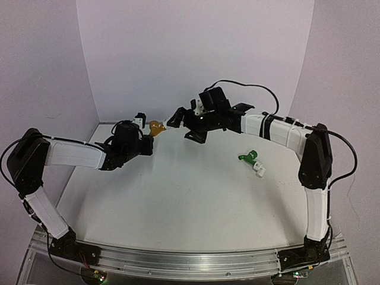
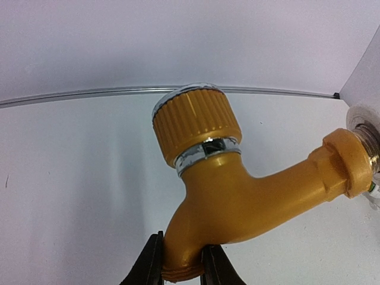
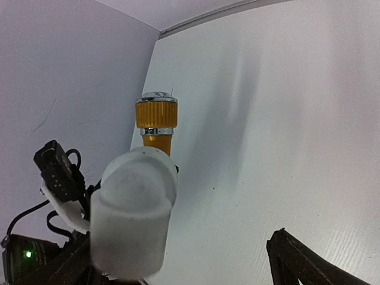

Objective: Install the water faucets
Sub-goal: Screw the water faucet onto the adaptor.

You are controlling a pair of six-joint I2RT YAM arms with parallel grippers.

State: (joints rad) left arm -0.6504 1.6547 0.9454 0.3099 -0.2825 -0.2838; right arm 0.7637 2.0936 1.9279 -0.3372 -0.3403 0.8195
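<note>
at the table's far edge, the left gripper [image 2: 181, 264] clamps the orange-yellow faucet [image 2: 237, 196], thread meeting the white fitting [image 3: 133, 219], which the wide-open right gripper [image 3: 178, 255] probably must grasp next.

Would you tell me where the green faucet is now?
Top view: the green faucet lies on the table, right of centre, beside a white fitting.

The left white-sleeved, black-jointed robot arm [image 1: 71, 155] is reaching rightward from its raised elbow, its black two-finger gripper [image 2: 181, 264] pinching the spout of the orange-yellow plastic tap [image 2: 237, 196]. The right white-sleeved, black-jointed robot arm [image 1: 279, 132] is stretching leftward to meet it, its black two-finger gripper [image 3: 181, 264] holding its jaws spread wide.
</note>
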